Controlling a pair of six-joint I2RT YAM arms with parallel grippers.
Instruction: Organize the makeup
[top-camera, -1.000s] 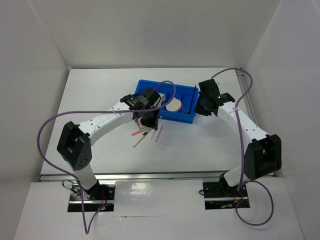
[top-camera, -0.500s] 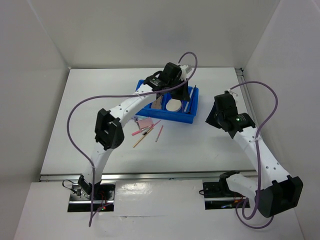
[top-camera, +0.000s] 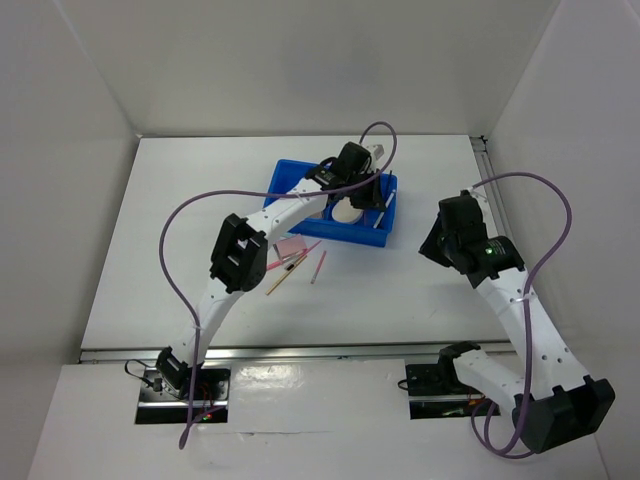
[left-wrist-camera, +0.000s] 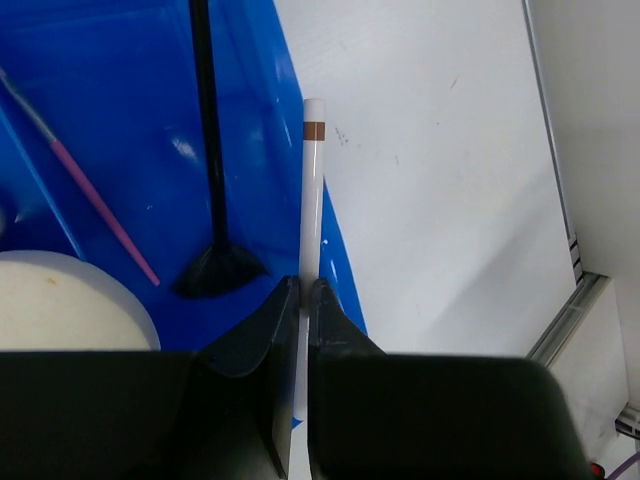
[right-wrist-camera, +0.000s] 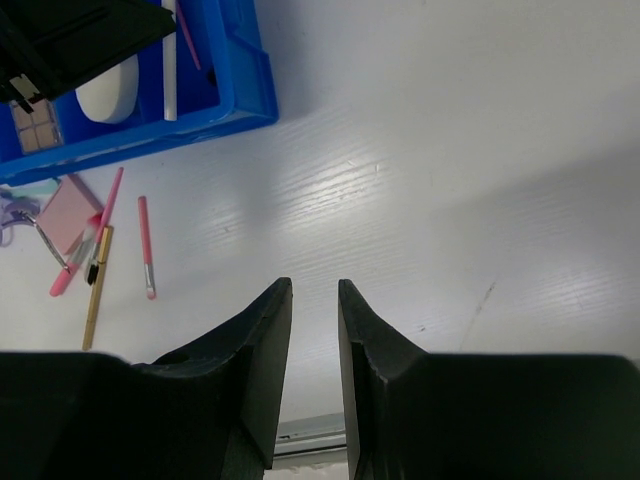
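My left gripper (top-camera: 366, 190) (left-wrist-camera: 304, 285) hangs over the right end of the blue tray (top-camera: 340, 237) and is shut on a white stick with a brown band (left-wrist-camera: 313, 200). The stick lies along the tray's right wall. In the tray are a cream round puff (top-camera: 347, 212) (left-wrist-camera: 70, 300), a black brush (left-wrist-camera: 210, 150), a thin pink stick (left-wrist-camera: 95, 200) and a brown-pink palette (right-wrist-camera: 30, 125). A pink square pad (top-camera: 291, 246), pink sticks (top-camera: 318, 267) and a wooden stick (top-camera: 283, 278) lie on the table in front of the tray. My right gripper (top-camera: 432, 245) (right-wrist-camera: 314, 285) is open and empty, right of the tray.
White walls stand close on the left, back and right. A metal rail (top-camera: 300, 352) runs along the table's near edge. Purple cables (top-camera: 180, 230) loop above both arms.
My left arm has swung from the tray's near left side to its right end, holding the white stick. My right arm has drawn back from the tray to the right and nearer.
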